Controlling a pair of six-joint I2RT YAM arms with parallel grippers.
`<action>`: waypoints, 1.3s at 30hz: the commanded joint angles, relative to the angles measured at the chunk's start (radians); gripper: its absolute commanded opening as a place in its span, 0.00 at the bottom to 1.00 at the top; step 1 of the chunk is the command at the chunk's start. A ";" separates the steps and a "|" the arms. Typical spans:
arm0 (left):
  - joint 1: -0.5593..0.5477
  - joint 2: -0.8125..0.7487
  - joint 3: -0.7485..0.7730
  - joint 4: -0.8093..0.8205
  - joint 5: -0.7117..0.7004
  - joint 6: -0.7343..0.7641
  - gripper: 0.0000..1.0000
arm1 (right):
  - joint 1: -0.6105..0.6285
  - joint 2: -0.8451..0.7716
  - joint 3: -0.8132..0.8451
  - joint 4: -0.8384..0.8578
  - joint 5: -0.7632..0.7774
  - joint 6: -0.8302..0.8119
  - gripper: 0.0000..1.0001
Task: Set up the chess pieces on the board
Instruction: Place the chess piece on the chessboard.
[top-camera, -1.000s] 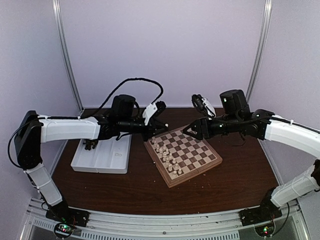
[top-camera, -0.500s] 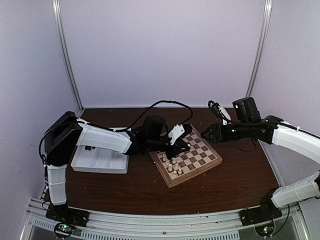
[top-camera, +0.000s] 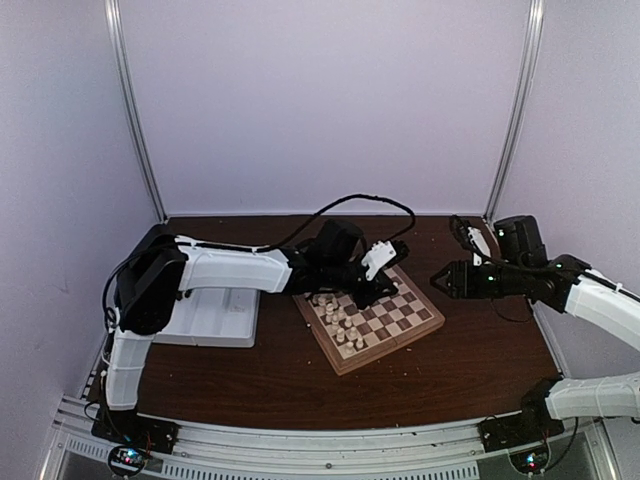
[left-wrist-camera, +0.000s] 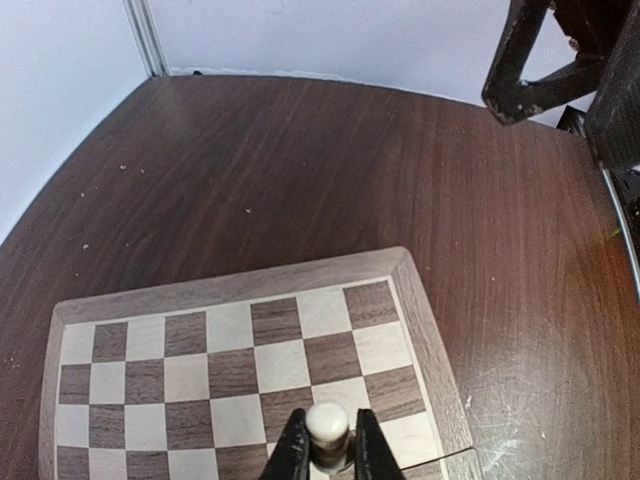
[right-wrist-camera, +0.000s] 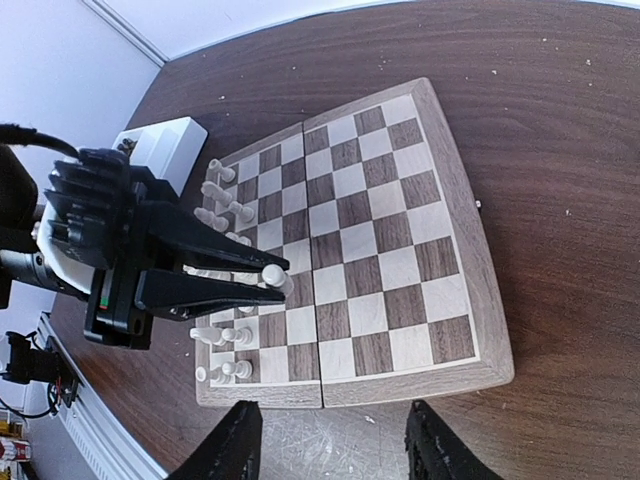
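Matt wooden board (right-wrist-camera: 390, 265) on a dark, scuffed wood-grain table (left-wrist-camera: 300, 170).

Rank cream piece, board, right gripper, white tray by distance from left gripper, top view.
1. cream piece: clamped in the left gripper.
2. board: directly beneath.
3. right gripper: off the board's right side.
4. white tray: far left.

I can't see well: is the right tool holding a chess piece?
No, the right tool stands half open with nothing inside it.

White arm shells (top-camera: 235, 270), black joints (top-camera: 335, 243), looping cable (top-camera: 370, 197)
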 joint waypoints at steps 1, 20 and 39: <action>-0.003 0.066 0.076 -0.116 -0.008 -0.012 0.00 | -0.021 -0.037 -0.032 0.010 0.038 0.024 0.51; -0.010 0.230 0.339 -0.380 0.004 0.017 0.00 | -0.033 -0.032 -0.065 0.001 0.032 0.017 0.50; -0.011 0.240 0.348 -0.414 -0.015 0.041 0.11 | -0.034 -0.020 -0.068 0.007 0.028 0.013 0.51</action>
